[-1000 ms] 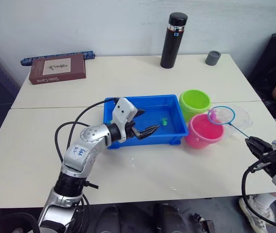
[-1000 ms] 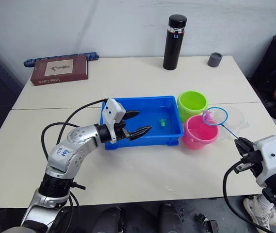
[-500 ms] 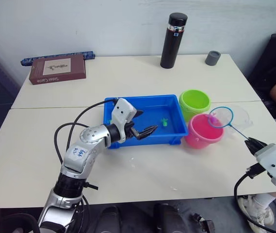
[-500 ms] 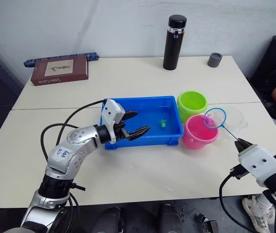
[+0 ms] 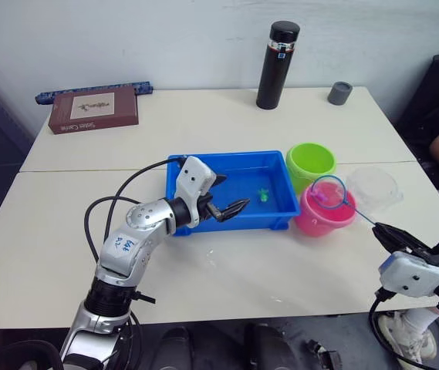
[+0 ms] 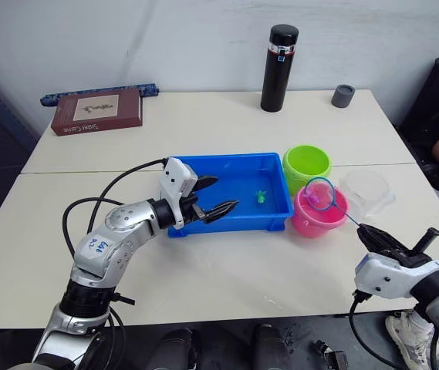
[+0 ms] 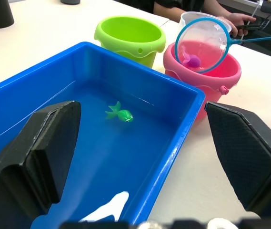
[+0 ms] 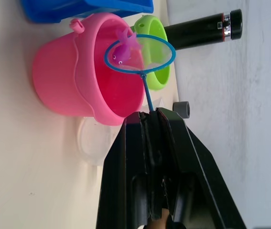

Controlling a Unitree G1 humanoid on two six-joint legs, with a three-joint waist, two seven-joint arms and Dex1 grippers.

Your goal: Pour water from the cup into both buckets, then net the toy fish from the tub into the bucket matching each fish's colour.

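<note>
You are delivering a pink fish (image 7: 191, 60): the right gripper (image 6: 374, 238), jaws pinching the handle, is holding the net (image 5: 328, 193) over the pink bucket (image 5: 323, 217). Next move, by my reading: tipping the hoop so the fish drops inside. A green fish (image 7: 121, 114) is waiting in the tub (image 5: 281, 218); the left gripper (image 5: 231, 208) is hovering there, jaws spread.

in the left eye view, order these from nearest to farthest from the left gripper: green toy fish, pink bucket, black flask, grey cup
1. The small green toy fish, in the blue tub just ahead of the left gripper.
2. The bright pink plastic bucket, right of the tub.
3. The tall black flask, at the table's back.
4. The small grey cup, back right corner.
</note>
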